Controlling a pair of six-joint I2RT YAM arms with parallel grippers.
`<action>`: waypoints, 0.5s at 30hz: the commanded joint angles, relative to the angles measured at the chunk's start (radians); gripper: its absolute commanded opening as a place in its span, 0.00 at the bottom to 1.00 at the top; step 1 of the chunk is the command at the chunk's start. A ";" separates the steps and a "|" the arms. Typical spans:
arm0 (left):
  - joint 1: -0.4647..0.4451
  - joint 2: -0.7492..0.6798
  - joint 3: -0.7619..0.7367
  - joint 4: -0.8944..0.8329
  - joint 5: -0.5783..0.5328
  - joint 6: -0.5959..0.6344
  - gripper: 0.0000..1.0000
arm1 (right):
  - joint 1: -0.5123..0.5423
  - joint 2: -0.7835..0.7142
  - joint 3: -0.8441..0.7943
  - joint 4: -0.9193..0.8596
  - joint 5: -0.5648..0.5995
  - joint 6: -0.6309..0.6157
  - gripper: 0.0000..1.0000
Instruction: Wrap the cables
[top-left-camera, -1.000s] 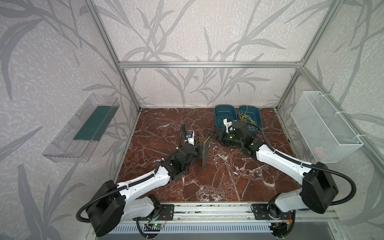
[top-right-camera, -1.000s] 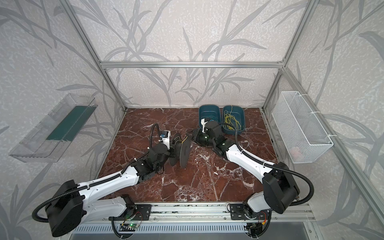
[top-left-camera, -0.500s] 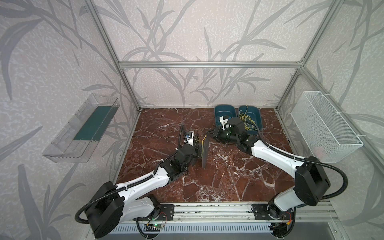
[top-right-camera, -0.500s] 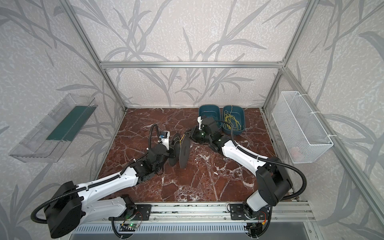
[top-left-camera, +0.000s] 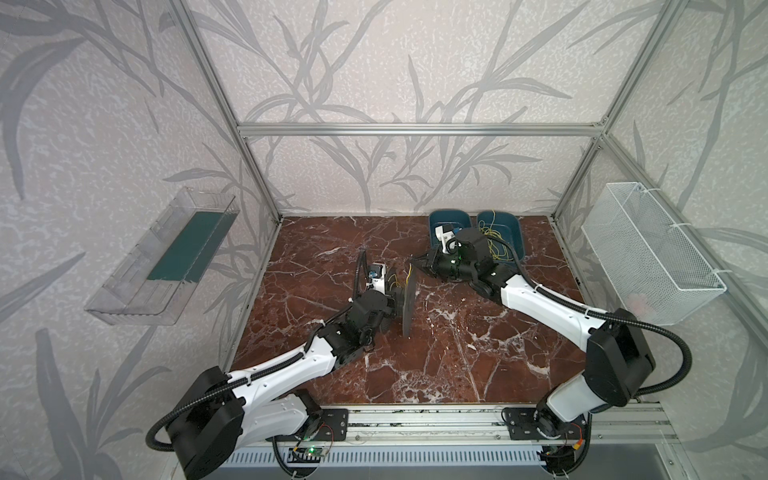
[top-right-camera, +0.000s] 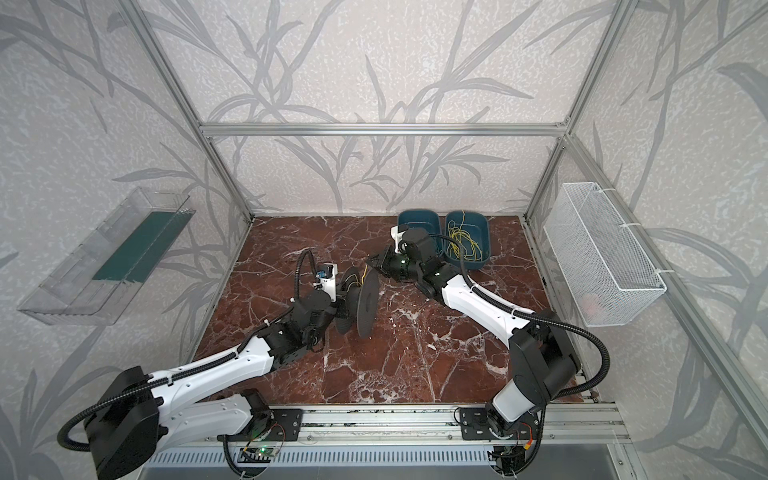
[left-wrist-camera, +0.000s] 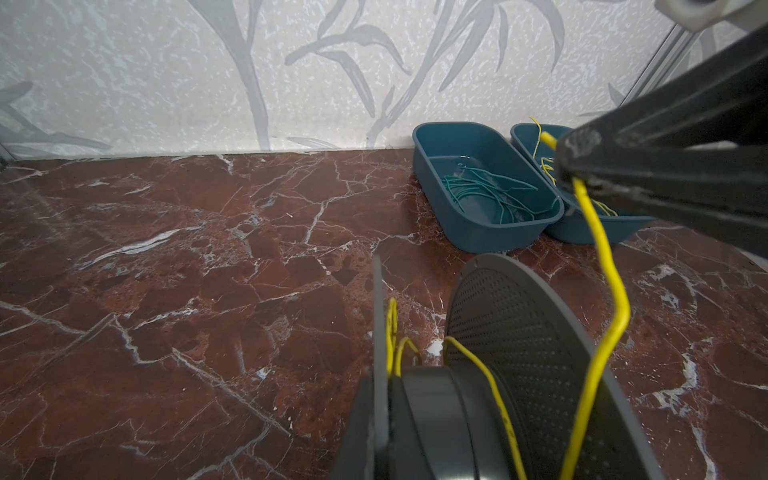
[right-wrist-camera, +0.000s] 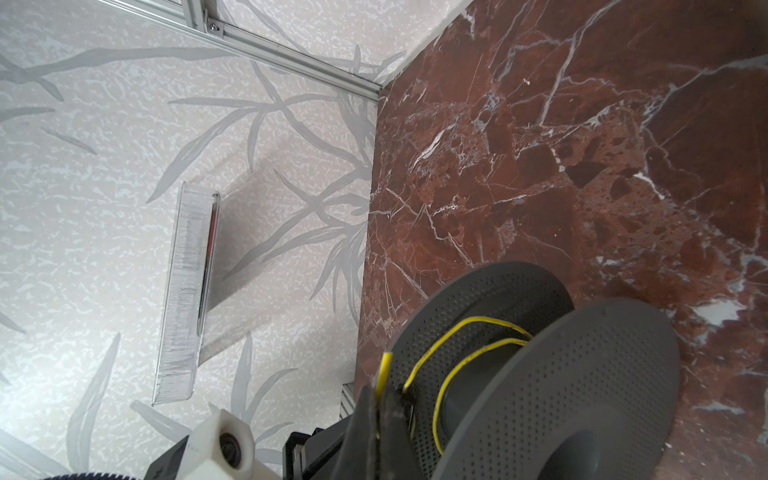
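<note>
Right end effector (left-wrist-camera: 571, 174) is clamped fully closed on a yellow cable (left-wrist-camera: 611, 266). It pinches the cable near the free end, and a short stub pokes out past the tips in the right wrist cam. From the pinch the cable runs down btw the two discs of a dark grey spool (top-right-camera: 368, 303), w/ a couple of loops round the hub. The spool is upright on edge over the middle of the tabletop (top-left-camera: 457, 353); can't tell if it actually touches. Left end effector (left-wrist-camera: 376, 399) is closed too, apparently on the near disc of the spool. Its fingers are mostly cut off at the frame edge in the left wrist cam and partly hidden in both top views, so the exact grip is hard to make out. More yellow cables (top-right-camera: 463, 245) lie tangled in a teal bin (top-right-camera: 485, 232) at the back. The second bin (left-wrist-camera: 478, 235) beside it has green wires (left-wrist-camera: 486, 191). From above, the right arm covers part of both bins.
</note>
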 joint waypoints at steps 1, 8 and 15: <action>-0.002 -0.043 -0.009 0.014 0.010 0.019 0.00 | -0.022 0.021 0.054 -0.024 0.003 -0.061 0.00; -0.005 -0.122 -0.013 0.006 0.157 0.079 0.00 | -0.064 0.100 0.162 -0.196 0.124 -0.328 0.00; 0.000 -0.284 -0.018 -0.031 0.270 0.092 0.00 | -0.126 0.145 0.038 -0.174 0.191 -0.479 0.00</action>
